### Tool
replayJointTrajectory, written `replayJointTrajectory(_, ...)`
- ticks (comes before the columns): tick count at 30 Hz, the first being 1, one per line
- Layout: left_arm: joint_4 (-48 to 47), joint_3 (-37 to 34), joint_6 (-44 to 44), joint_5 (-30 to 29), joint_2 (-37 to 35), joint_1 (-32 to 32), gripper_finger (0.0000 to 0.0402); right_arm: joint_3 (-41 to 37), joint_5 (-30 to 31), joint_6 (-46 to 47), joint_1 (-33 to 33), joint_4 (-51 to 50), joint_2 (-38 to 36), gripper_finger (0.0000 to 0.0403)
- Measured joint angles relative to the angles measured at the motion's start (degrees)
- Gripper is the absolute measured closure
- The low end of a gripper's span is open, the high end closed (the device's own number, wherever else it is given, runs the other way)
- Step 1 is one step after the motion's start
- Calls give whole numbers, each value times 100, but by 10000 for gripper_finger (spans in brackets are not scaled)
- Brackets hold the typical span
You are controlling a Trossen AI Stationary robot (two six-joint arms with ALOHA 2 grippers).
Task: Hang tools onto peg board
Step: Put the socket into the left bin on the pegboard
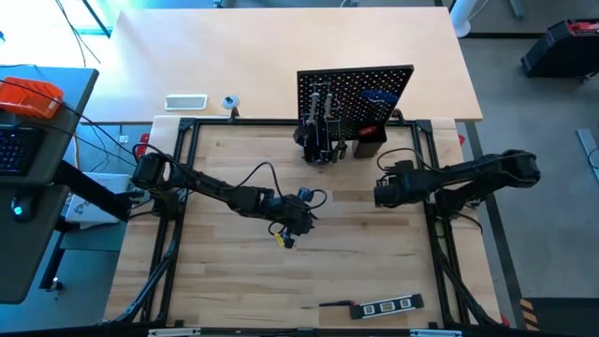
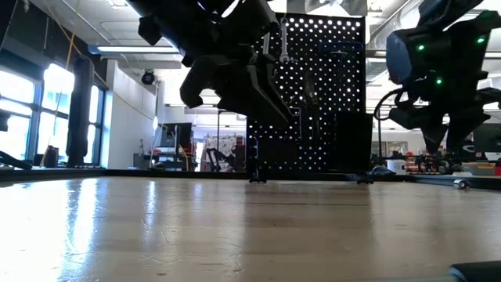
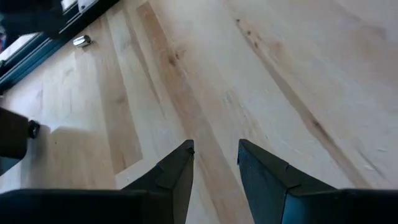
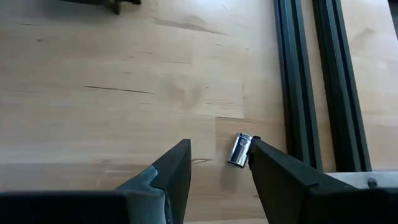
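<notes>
The peg board (image 1: 356, 89) stands upright at the table's far edge, with a blue-handled tool (image 1: 379, 96) and other tools hanging on it and black holder boxes (image 1: 370, 145) at its base. My left gripper (image 3: 214, 146) hovers open over bare wood near the table's middle (image 1: 295, 225). My right gripper (image 4: 219, 144) is open above the table's right side (image 1: 384, 194), nothing between its fingers. A small silver socket (image 4: 239, 150) lies on the wood beside one of its fingers. A black marked level (image 1: 388, 305) and a small screwdriver (image 1: 335, 304) lie flat at the near edge.
Black frame rails (image 4: 311, 81) run along the table's right side, close to my right gripper. The low view shows both arms, left arm (image 2: 235, 70) and right arm (image 2: 438, 70), in front of the peg board (image 2: 329, 94). Bare wood spreads between the arms and the near edge.
</notes>
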Motion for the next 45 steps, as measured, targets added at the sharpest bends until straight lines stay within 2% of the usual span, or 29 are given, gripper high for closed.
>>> replayJointTrajectory(5,-4,0,46,156,0,-4,282,0,-156,94,-501,198,2,245)
replayJointTrajectory(7,-2,0,48,231,0,-7,282,-44,-329,430,-730,292,2,245)
replayJointTrajectory(13,-51,0,51,454,0,-15,282,-386,-783,645,-1108,742,42,245)
replayJointTrajectory(19,-180,0,55,464,0,-60,282,-649,-784,1213,-1142,1141,42,245)
replayJointTrajectory(26,-268,0,122,465,0,-156,282,-667,-490,1612,-1263,1153,101,245)
replayJointTrajectory(33,-270,0,165,474,0,-229,282,-669,-142,2425,-1327,1120,215,245)
replayJointTrajectory(37,-304,0,176,478,0,-279,282,-669,-279,2511,-1440,1110,411,245)
replayJointTrajectory(41,-304,-33,258,495,0,-314,282,-669,-567,3043,-1437,1106,725,245)
replayJointTrajectory(45,-437,-33,264,742,0,-321,282,-669,-858,3247,-1433,1153,1077,245)
